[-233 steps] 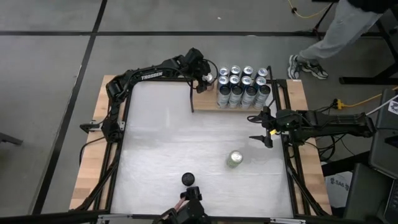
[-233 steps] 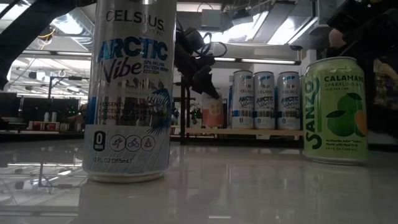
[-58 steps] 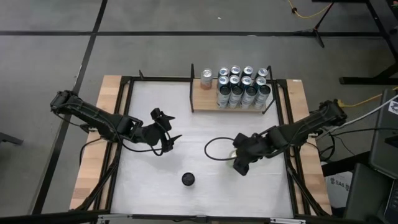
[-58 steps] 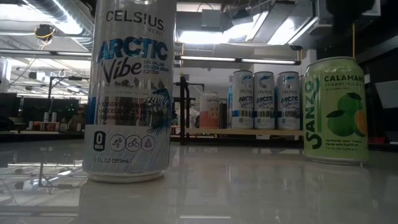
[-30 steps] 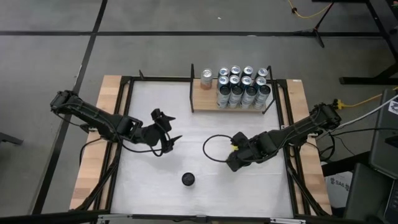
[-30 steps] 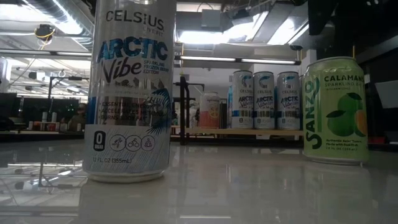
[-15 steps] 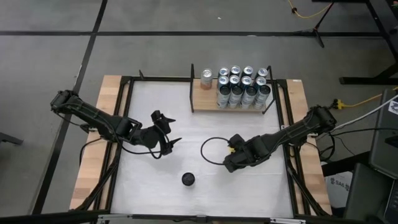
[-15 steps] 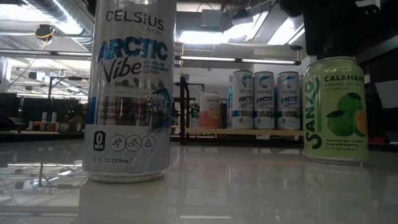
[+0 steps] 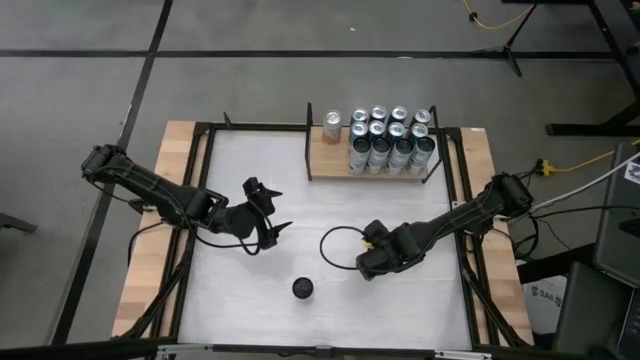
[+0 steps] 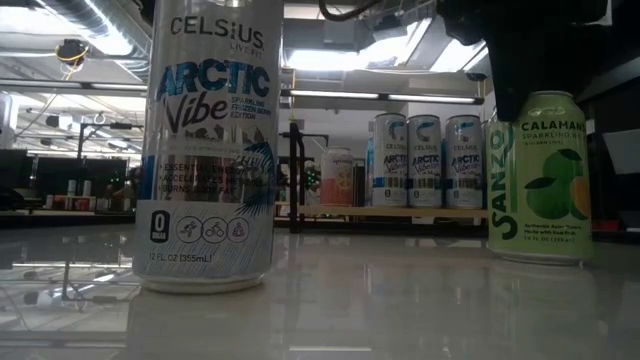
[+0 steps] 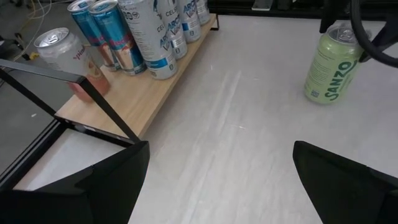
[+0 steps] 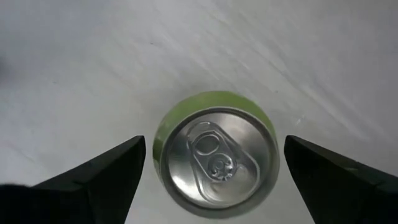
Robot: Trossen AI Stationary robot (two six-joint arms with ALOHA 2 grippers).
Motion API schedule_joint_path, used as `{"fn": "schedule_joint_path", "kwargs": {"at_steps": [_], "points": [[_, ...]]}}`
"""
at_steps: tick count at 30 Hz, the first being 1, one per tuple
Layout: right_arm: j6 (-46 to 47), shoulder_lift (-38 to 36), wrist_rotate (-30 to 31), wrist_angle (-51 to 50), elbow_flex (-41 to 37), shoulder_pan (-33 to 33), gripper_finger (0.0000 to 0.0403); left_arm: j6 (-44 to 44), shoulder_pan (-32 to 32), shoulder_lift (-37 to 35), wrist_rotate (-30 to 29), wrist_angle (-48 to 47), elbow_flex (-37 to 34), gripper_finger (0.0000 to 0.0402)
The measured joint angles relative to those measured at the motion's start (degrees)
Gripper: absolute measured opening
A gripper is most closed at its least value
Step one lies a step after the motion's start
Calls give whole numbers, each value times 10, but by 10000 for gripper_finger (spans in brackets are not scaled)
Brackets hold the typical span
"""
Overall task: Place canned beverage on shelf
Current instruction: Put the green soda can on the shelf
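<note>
A green Sanzo can (image 12: pixel 214 155) stands upright on the white table, also seen in the low view (image 10: pixel 540 180) and the left wrist view (image 11: pixel 328 62). My right gripper (image 12: pixel 214 146) hangs open right above it, pointing down, one finger off each side of the can's top, and hides it in the high view (image 9: pixel 368 262). The shelf (image 9: pixel 330 162) at the far edge carries several silver-blue cans (image 9: pixel 390 140) and a pink can (image 9: pixel 331 125). My left gripper (image 9: pixel 278 207) waits open at mid-left, facing the shelf (image 11: pixel 130 93).
A tall silver Celsius can (image 10: pixel 210 150) stands near the table's front edge (image 9: pixel 303 288). A black cable loop (image 9: pixel 335 245) from the right arm lies over the table's middle. Black frame rails (image 9: pixel 458 200) edge the table. Bare white table lies between the green can and the shelf.
My right gripper has come down and drifted toward the table's near-left, settling over the green can; in the low view its dark fingers now show above the can. It has stayed open. The cans have not moved.
</note>
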Motion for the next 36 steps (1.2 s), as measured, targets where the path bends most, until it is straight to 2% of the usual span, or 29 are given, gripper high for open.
{"fn": "schedule_joint_path", "kwargs": {"at_steps": [18, 21, 29, 36], "points": [[-24, 30, 4, 3, 0, 0, 371, -1, 0, 0, 0, 1, 0, 387], [-24, 29, 5, 5, 0, 0, 357, -1, 0, 0, 0, 1, 0, 387], [-24, 29, 5, 4, 0, 0, 284, -1, 0, 0, 0, 1, 0, 387], [-48, 29, 5, 7, 0, 0, 298, -1, 0, 0, 0, 1, 0, 387]]}}
